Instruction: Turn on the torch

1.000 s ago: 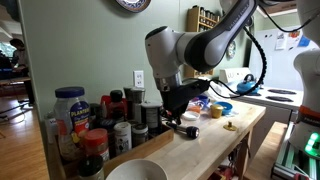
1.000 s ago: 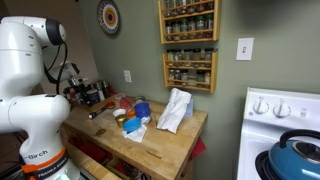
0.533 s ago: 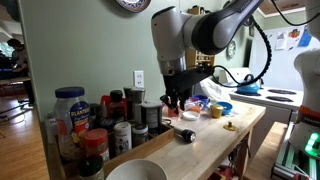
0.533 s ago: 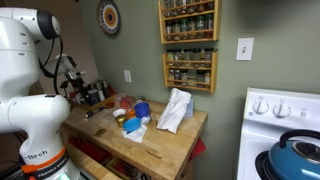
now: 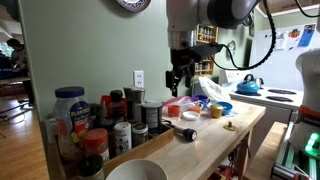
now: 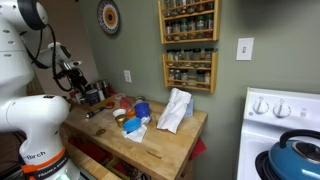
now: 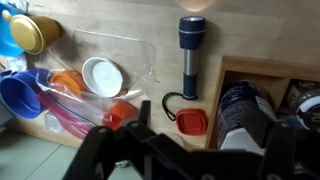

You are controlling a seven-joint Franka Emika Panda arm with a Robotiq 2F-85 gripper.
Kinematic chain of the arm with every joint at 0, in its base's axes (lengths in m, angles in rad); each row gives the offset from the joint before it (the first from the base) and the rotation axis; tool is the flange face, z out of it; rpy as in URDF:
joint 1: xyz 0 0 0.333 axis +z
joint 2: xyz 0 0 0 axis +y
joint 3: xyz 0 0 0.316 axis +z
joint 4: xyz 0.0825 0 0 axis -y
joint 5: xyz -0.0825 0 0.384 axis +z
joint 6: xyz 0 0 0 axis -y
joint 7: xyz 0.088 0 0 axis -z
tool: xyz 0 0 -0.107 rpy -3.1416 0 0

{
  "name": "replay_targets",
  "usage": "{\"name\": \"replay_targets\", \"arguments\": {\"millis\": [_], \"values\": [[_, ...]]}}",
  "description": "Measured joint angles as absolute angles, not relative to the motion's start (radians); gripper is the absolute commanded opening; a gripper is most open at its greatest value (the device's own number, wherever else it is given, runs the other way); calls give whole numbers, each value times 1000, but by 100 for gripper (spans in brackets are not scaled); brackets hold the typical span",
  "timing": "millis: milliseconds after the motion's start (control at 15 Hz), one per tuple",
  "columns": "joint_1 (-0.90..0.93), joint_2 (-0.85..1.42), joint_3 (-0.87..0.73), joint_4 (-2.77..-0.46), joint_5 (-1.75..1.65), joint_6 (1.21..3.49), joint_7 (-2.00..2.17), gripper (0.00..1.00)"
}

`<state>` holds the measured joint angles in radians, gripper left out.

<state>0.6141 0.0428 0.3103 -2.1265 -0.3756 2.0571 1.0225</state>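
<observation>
Wooden counter [image 5: 205, 150]: torch [image 5: 186, 134] lying on its side near the middle, bare wood around it. Cluster of jars [image 5: 95, 125] upright at one end. One white bowl [image 5: 137, 171] at the near edge. Two blue bowls [image 5: 222, 108] and a small yellow item [image 5: 229, 126] beyond the torch, apart from it

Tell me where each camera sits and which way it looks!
Exterior view: low at the counter's end, behind jars, looking along it to the kettle; arm and gripper show.
Exterior view: beside the robot's base, facing the spice racks; base and arm show.
Wrist view: on the wrist, looking straight down on the torch; open gripper shows.
Shared: torch in the wrist view and an exterior view; kettle in both exterior views.
</observation>
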Motion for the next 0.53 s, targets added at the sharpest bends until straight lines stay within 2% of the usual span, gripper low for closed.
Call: {"name": "replay_targets", "arguments": {"millis": [533], "values": [[521,-152,346,-2216,-130,2130,731,100]]}}
